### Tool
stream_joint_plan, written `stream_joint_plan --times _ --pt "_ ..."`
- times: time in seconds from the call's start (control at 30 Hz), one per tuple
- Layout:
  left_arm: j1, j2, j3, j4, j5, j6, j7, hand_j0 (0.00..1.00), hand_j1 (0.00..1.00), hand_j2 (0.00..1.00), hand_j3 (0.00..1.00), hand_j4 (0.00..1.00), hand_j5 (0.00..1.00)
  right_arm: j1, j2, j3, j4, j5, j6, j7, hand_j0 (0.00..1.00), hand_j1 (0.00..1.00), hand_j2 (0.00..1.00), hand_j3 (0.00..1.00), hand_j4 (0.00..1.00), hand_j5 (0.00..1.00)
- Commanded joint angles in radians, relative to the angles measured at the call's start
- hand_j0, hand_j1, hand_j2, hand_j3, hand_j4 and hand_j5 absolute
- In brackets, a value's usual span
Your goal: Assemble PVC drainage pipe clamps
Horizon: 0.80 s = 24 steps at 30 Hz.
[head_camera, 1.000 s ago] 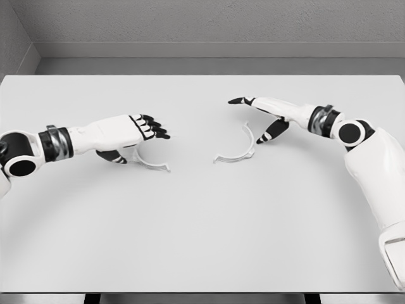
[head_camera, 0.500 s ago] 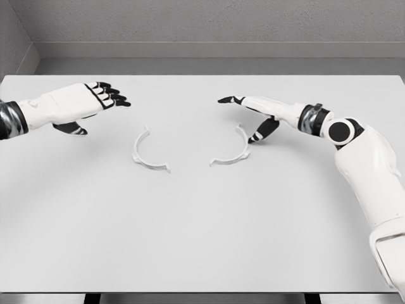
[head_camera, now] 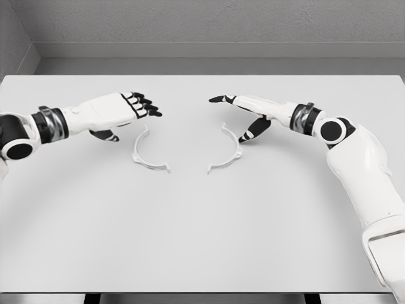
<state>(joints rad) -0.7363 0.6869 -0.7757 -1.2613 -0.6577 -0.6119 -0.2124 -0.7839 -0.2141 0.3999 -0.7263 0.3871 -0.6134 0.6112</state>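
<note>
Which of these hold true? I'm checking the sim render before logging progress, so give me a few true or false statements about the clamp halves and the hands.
1. Two clamp halves lie apart on the table. True: the left clamp half and the right clamp half have a gap between them.
2. The halves are already joined into a ring. False: they are separate arcs.
3. The right hand grips a clamp half. False: its fingers are extended and hold nothing.
4. The left hand is beside the left clamp half. True.
5. A pipe lies between the halves. False: no pipe shows.
</note>
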Motion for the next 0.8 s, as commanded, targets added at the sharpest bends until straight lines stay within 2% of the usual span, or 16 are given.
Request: stream_joint_plan --times 0.0,0.13,0.27,0.3,0.37,0.6,0.77 --pt "0.000 -0.001 -0.007 0.002 0.006 0.001 0.002 1.00 1.00 1.00 1.00 1.00 1.00 0.000 -0.005 -0.004 -0.001 -0.008 0.003 0.000 1.00 1.00 1.00 1.00 1.00 1.00" --pt "-0.009 -0.006 -0.005 0.046 0.003 0.001 0.002 1.00 1.00 1.00 1.00 1.00 1.00 -0.006 -0.054 -0.064 -0.012 -0.013 0.003 0.000 1.00 1.00 1.00 1.00 1.00 1.00" --pt "-0.012 -0.041 -0.013 0.049 -0.011 0.001 0.002 1.00 1.00 1.00 1.00 1.00 1.00 -0.003 -0.085 -0.070 -0.015 -0.013 0.003 0.000 1.00 1.00 1.00 1.00 1.00 1.00" --pt "-0.014 -0.046 -0.013 0.051 -0.011 0.001 0.002 1.00 1.00 1.00 1.00 1.00 1.00 0.000 -0.096 -0.070 -0.033 -0.014 0.003 0.000 1.00 1.00 1.00 1.00 1.00 1.00" --pt "-0.026 -0.055 -0.017 0.071 -0.011 0.001 0.002 1.00 1.00 1.00 1.00 1.00 1.00 0.032 -0.119 -0.070 -0.116 -0.013 0.003 0.000 1.00 1.00 1.00 1.00 1.00 1.00" --pt "-0.026 -0.059 -0.028 0.097 -0.013 0.001 0.002 1.00 1.00 1.00 1.00 1.00 1.00 0.057 -0.114 -0.056 -0.162 -0.010 0.003 0.000 1.00 1.00 1.00 1.00 1.00 1.00" --pt "-0.026 -0.063 -0.031 0.126 -0.013 0.001 0.001 1.00 1.00 1.00 1.00 1.00 1.00 0.057 -0.097 0.014 -0.168 -0.008 0.003 0.000 1.00 1.00 1.00 1.00 1.00 1.00"
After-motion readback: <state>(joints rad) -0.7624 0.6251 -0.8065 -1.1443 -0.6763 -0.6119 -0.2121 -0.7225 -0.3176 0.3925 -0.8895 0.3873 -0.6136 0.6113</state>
